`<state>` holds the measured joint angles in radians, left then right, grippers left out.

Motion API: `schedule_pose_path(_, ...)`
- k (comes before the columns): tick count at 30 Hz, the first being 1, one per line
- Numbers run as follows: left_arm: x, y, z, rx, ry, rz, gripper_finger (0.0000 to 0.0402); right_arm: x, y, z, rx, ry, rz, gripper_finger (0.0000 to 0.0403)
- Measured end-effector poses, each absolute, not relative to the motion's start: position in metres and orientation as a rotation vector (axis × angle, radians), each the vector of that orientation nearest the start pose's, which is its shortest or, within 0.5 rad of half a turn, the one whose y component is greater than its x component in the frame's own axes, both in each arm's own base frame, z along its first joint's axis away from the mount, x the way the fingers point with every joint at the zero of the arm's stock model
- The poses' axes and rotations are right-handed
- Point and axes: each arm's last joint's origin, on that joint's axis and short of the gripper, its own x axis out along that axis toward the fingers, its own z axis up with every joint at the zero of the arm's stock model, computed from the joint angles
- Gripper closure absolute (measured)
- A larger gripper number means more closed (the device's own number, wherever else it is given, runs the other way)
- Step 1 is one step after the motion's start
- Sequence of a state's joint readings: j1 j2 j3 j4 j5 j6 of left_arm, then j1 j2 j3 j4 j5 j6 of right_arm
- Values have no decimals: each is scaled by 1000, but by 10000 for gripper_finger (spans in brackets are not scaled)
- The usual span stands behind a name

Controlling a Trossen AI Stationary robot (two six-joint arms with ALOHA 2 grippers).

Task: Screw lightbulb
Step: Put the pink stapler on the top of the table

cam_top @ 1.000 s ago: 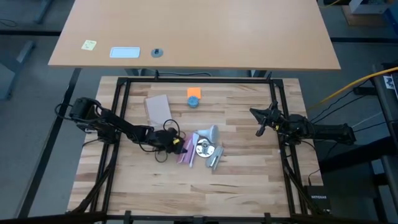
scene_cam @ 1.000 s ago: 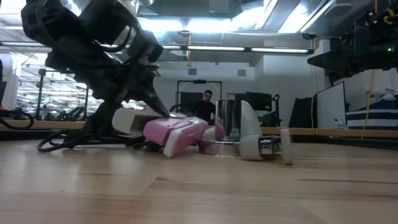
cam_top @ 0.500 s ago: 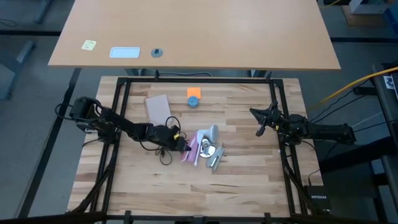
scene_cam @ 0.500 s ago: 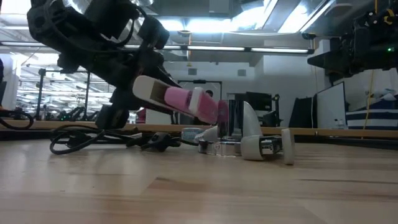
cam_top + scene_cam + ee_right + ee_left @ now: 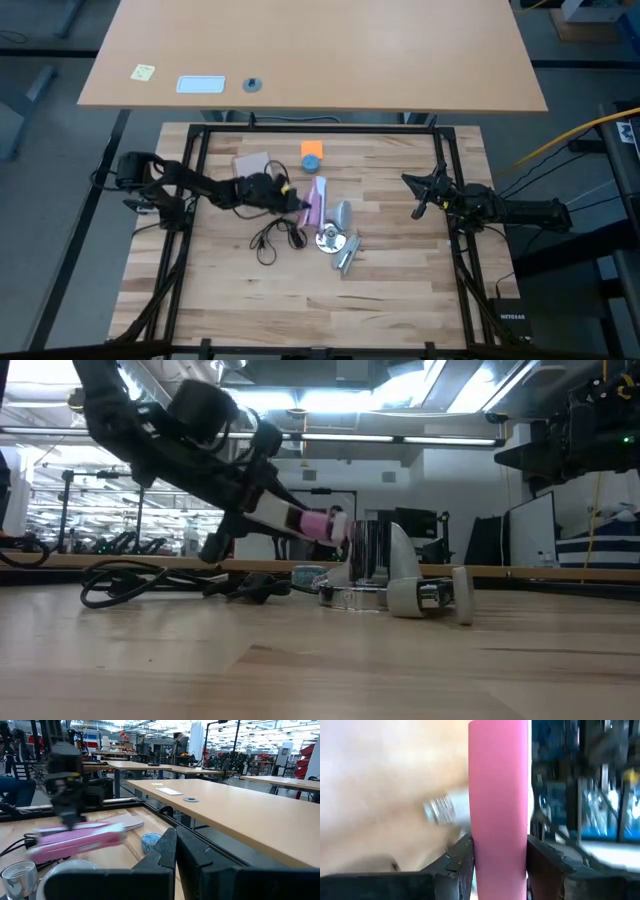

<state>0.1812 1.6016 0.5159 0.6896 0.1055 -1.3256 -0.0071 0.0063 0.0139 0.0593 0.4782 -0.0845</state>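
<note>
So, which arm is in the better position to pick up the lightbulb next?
Probably the right. The right gripper holds nothing and hangs by the table's right edge. The left gripper is nearer the lightbulb, but it is shut on the pink-and-white object, lifted off the table.

Pink-and-white object (image 5: 316, 199) between dark fingers of left gripper (image 5: 296, 201). Frosted white lightbulb (image 5: 342, 213). Silvery disc socket (image 5: 328, 239) with thin black cord (image 5: 270, 238). Orange block (image 5: 312, 149) beside blue roll (image 5: 311, 163). Pale striped wood tabletop (image 5: 390, 280), black frame. Yellow sticky note (image 5: 143, 72) on tan desk (image 5: 400, 50). Right gripper (image 5: 419, 195) black.
</note>
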Motion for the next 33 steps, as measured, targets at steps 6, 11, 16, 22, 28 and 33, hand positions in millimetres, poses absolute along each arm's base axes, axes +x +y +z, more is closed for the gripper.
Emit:
schedule_pose_path(6,265,100,138,-1342,202,499,271,94,-14,173,-67,-45,-487,393)
schedule_pose_path(11,245,131,129,-1336,218,663,271,94,-14,173,-67,-45,-487,393)
schedule_pose_path(16,229,145,119,-1380,298,788,270,94,-14,173,-67,-45,-487,393)
schedule_pose_path(22,225,149,118,-1303,336,787,234,94,-14,173,-67,-45,-487,393)
schedule_pose_path(28,222,147,114,-1180,420,786,199,94,-14,173,-67,-45,-487,393)
schedule_pose_path(33,220,146,111,-1136,481,791,170,94,-14,173,-67,-45,-487,393)
